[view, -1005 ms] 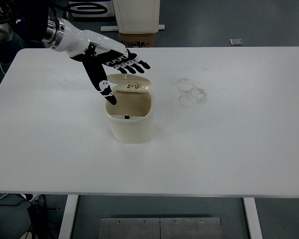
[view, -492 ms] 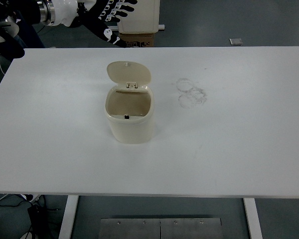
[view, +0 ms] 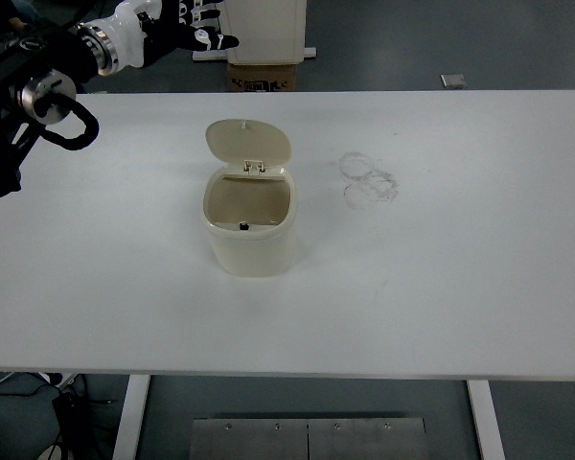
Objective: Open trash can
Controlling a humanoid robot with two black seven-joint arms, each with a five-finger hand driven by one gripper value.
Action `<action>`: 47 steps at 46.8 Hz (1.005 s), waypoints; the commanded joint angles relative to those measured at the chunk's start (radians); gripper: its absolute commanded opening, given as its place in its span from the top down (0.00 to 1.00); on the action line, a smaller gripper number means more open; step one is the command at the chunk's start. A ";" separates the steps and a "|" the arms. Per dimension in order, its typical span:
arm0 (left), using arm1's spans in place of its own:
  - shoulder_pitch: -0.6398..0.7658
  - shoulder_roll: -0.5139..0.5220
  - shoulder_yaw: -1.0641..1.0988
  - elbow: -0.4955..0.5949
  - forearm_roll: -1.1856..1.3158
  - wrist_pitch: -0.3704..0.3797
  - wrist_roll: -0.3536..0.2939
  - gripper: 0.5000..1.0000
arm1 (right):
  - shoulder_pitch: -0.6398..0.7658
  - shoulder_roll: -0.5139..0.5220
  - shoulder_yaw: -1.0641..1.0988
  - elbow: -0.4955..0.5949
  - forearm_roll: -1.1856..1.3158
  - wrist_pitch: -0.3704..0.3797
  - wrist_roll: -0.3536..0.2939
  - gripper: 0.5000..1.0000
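A small cream trash can point(view: 249, 228) stands on the white table point(view: 441, 287), left of the middle. Its lid point(view: 247, 142) is flipped up and back, and the inside shows empty. My left arm point(view: 67, 67) comes in at the top left corner, off the table. Its hand point(view: 192, 24) sits high at the top edge, far from the can, holding nothing, its black fingers partly cut off by the frame. The right arm is out of view.
A cardboard box point(view: 262, 77) and a white cabinet point(view: 264, 29) stand on the floor behind the table. Faint ring marks point(view: 367, 179) show on the table right of the can. A metal plate point(view: 307, 439) lies below the front edge.
My left hand has drawn up and back from the can's lid to the top left corner, off the table. The can stays open and has not moved.
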 commanded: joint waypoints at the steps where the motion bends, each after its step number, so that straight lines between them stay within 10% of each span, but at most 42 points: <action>1: 0.029 -0.043 -0.034 0.069 -0.007 0.000 -0.033 0.00 | 0.000 0.000 0.000 0.000 0.000 0.000 0.000 0.02; 14: 0.127 -0.092 -0.063 0.135 -0.126 -0.010 -0.076 0.00 | 0.000 0.000 0.000 0.000 0.000 0.000 0.000 0.02; 28: 0.216 -0.093 -0.074 0.140 -0.208 -0.007 -0.285 0.00 | 0.000 0.000 0.000 0.000 0.000 0.000 0.000 0.02; 47: 0.339 -0.130 -0.130 0.181 -0.285 -0.014 -0.309 0.00 | 0.000 0.000 0.000 0.000 0.000 0.000 0.000 0.02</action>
